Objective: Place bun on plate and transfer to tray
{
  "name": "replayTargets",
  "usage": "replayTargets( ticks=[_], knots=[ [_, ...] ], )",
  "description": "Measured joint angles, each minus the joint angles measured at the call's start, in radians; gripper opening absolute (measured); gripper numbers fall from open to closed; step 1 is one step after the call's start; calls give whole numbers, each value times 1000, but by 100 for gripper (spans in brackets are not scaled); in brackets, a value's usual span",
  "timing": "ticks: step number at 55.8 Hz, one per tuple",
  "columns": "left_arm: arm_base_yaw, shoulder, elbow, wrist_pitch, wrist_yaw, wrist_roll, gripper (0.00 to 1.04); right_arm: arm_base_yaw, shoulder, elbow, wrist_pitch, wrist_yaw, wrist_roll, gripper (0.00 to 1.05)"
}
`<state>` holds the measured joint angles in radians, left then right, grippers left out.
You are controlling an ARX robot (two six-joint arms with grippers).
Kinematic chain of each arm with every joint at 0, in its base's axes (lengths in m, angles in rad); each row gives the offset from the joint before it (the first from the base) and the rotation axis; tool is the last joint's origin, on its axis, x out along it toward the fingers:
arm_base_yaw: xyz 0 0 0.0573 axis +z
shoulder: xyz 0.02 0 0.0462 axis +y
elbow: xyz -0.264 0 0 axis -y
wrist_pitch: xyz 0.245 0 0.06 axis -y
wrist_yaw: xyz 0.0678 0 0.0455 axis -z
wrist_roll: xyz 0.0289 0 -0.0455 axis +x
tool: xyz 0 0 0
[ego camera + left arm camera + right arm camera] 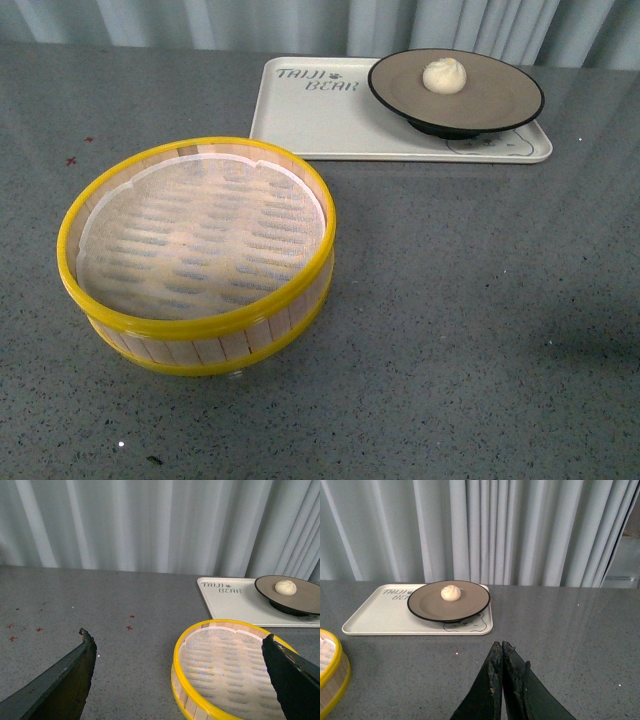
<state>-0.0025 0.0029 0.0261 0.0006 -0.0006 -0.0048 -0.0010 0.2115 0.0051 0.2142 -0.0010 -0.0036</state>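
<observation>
The bun lies on the grey-brown plate, and the plate stands on the right part of the cream tray at the back of the table. All three also show in the right wrist view: bun, plate, tray, and in the left wrist view: bun, plate, tray. Neither gripper shows in the front view. My left gripper is open and empty above the table by the steamer. My right gripper is shut and empty, well short of the tray.
A yellow-rimmed bamboo steamer basket with a white liner stands front left, empty; it shows in the left wrist view and at the edge of the right wrist view. Grey speckled tabletop all around. Curtains hang behind.
</observation>
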Motion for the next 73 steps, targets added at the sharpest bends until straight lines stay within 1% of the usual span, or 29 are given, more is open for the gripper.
replayTargets(
  ticks=[9,11,14,22,26,28,31,33,34,37,39,42,46,53,56,73],
  knots=[
    [0,0,0,0,0,0,98,0,-43,0,-43,0,0,2],
    [0,0,0,0,0,0,98,0,-108,1,-133,0,0,2],
    [0,0,0,0,-1,0,98,0,-169,0,-203,0,0,2],
    [0,0,0,0,0,0,98,0,-206,0,-212,0,0,2],
    [0,0,0,0,0,0,98,0,-206,0,-213,0,0,12],
    [0,0,0,0,0,0,98,0,-206,0,-213,0,0,19],
    [0,0,0,0,0,0,98,0,-206,0,-213,-1,0,26],
    [0,0,0,0,0,0,98,0,-206,0,-213,-1,0,34],
    [0,0,0,0,0,0,98,0,-206,0,-213,0,0,35],
    [0,0,0,0,0,0,98,0,-206,0,-213,0,0,47],
    [0,0,0,0,0,0,98,0,-206,0,-213,0,0,51],
    [0,0,0,0,0,0,98,0,-206,0,-213,0,0,62],
    [0,0,0,0,0,0,98,0,-207,0,-213,-1,0,72],
    [0,0,0,0,0,0,98,0,-207,0,-213,0,0,98],
    [0,0,0,0,0,0,98,0,-207,0,-213,0,0,95],
    [0,0,0,0,0,0,98,0,-207,0,-213,-1,0,96]
  ],
)
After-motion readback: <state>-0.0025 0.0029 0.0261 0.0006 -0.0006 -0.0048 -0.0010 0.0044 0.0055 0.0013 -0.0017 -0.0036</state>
